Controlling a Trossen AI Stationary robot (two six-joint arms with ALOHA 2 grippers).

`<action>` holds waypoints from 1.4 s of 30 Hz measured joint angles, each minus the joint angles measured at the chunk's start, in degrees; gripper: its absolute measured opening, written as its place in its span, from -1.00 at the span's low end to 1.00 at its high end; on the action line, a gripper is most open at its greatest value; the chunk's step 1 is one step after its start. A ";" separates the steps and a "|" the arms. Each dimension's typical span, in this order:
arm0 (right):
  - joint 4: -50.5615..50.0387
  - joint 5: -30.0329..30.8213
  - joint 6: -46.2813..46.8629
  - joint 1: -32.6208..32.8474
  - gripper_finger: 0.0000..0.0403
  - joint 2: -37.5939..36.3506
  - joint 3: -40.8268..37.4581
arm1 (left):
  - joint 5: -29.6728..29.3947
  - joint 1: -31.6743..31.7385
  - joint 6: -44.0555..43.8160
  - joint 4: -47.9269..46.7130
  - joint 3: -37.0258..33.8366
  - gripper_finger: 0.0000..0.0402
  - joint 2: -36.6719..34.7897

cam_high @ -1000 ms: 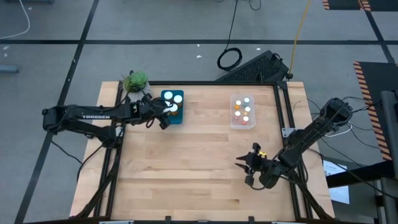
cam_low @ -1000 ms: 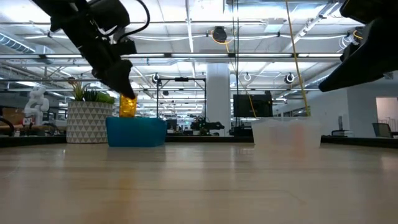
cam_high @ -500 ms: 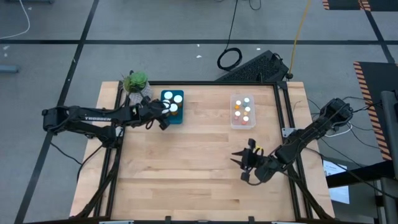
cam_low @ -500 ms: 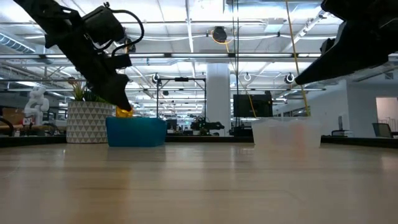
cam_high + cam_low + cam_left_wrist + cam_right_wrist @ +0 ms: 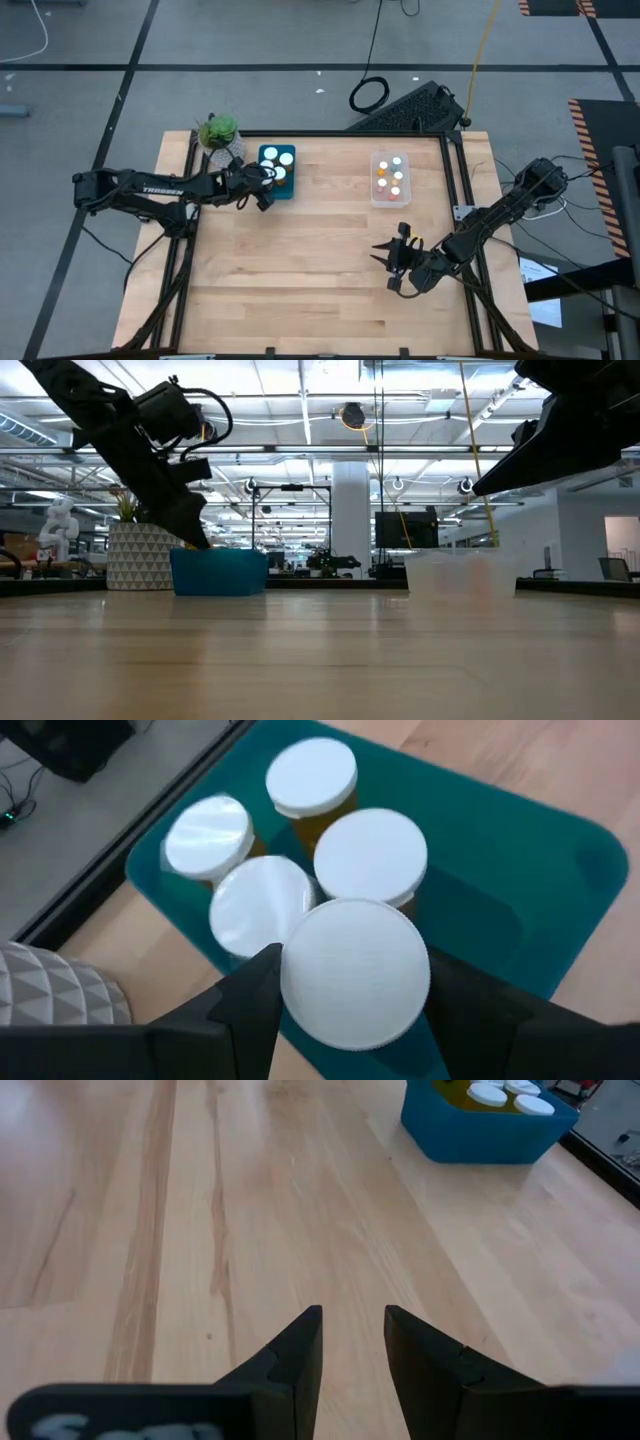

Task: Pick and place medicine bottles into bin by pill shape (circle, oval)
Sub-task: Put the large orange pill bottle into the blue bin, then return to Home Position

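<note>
Your left gripper (image 5: 355,1020) is pinching an amber bottle (image 5: 356,972) by its cap and has lowered it into the teal bin (image 5: 540,910) w/ four others; release next. Right gripper (image 5: 352,1342), slightly spread, waits mid-table.

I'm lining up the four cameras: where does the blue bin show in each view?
High view: blue bin at the table's far left, beside the potted plant, left claw at its near edge.
Low view: left of centre, plant just left of it.
Left wrist view: fills the frame, white-capped bottles inside.
Right wrist view: upper right corner.
Shared landmark: the white caps, except in the low view.
</note>
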 joint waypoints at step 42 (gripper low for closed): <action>-1.32 -12.08 -22.64 -5.98 -0.98 -20.23 -1.06 | 0.84 -14.47 2.79 -7.10 7.30 0.28 -21.06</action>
